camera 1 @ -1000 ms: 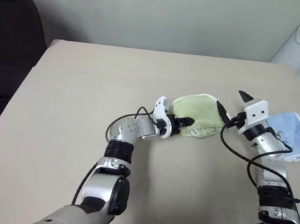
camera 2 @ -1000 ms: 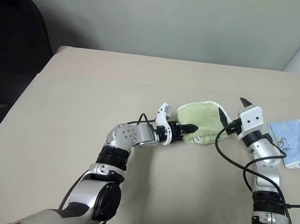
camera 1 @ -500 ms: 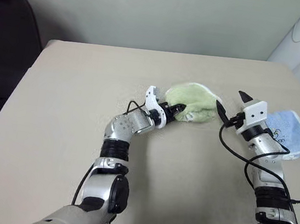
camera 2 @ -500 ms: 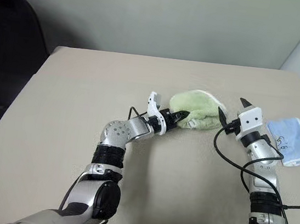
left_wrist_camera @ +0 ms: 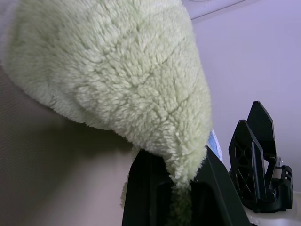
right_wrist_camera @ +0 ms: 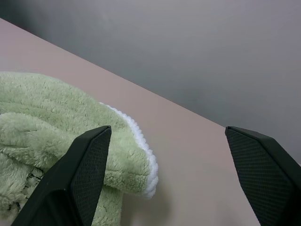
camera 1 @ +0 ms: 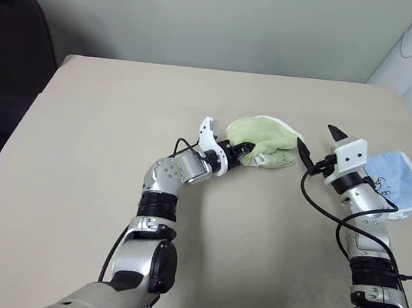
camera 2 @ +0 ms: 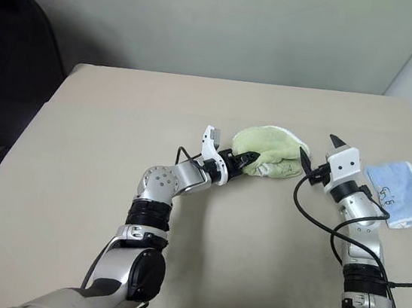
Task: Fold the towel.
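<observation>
Starting at your left: a dark chair point(camera 1: 8, 44) stood beside the beige surface point(camera 1: 102, 133). Next, your left pincer point(camera 1: 241, 152) was clamped tight on a pinched fold of the light yellow-green towel point(camera 1: 265, 140), fingers level, cloth bunched up over them. The towel lay crumpled near the middle of the surface, its white edging facing the right arm. Your right pincer point(camera 1: 316, 142) sat just beside the towel's right edge, fingers spread wide and gripping nothing. Farthest right, a light-blue cloth point(camera 1: 404, 180) lay flat behind that arm, apart from the towel.
</observation>
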### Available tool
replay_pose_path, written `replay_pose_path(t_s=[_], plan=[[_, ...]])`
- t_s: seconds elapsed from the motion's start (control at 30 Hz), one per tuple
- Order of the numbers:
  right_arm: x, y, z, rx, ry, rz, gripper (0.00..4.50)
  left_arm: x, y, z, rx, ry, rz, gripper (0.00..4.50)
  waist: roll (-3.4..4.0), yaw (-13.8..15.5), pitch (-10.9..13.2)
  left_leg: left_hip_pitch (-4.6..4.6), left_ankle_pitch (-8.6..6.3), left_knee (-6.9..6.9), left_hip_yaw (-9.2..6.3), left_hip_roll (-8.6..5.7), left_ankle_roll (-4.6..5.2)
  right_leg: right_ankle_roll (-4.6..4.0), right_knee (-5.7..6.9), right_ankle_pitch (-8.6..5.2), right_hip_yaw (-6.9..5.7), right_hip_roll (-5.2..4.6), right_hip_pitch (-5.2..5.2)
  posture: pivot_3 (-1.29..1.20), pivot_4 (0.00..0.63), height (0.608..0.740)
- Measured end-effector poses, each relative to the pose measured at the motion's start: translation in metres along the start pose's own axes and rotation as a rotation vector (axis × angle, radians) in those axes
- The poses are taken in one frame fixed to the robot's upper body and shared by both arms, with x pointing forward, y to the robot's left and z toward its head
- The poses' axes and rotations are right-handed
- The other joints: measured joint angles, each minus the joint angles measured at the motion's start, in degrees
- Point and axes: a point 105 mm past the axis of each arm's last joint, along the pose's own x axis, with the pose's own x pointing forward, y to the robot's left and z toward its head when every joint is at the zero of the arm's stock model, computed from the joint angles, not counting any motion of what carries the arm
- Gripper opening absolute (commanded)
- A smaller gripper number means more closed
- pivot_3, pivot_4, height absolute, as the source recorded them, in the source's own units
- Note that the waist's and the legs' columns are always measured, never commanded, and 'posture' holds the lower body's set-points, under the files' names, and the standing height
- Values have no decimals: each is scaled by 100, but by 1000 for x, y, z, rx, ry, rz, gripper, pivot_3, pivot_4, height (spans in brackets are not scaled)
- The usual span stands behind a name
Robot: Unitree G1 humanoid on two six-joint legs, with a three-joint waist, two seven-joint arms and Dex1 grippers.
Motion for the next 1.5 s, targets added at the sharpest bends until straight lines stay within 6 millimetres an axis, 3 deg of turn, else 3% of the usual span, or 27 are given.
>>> replay_pose_path(t_s=[0.33,0.37,0.43,0.63,0.93,1.13,1.5], plan=[[0,0,0,0,2,2,4095,0,1,1,1,-1,3,26,-2,0,-1,0,0,0,0,0,0,0,0,0,0,0,0,0,0,740],[-1,6,-8,16,26,11,4095,-3,8,-1,-3,2,23,26,-76,-8,-139,-10,1,24,34,0,0,6,31,-12,-19,6,-42,0,0,740],[-5,10,-13,26,44,14,4095,-7,17,-1,8,-14,55,26,-104,-13,-214,-10,0,23,45,2,1,5,18,-14,-17,10,-36,0,0,740],[-22,26,-33,70,112,-2,4095,-28,57,-8,62,-73,200,26,-103,-117,-335,1,-20,54,89,5,34,20,30,-10,-7,7,-22,0,0,740],[-43,46,-44,110,163,-38,4095,-62,89,-5,210,-194,348,26,-148,-218,-547,4,-35,95,104,12,49,22,38,-9,-2,9,-24,0,0,740],[-57,56,-50,124,199,-67,4095,-89,106,-6,321,-258,450,26,-178,-272,-622,53,-62,93,105,19,59,22,33,-10,-3,14,17,0,0,740],[-87,77,-59,175,276,-130,4095,-134,116,-9,543,-361,587,26,-214,-430,-653,177,-136,102,109,17,102,24,20,-15,-2,16,99,0,0,740]])
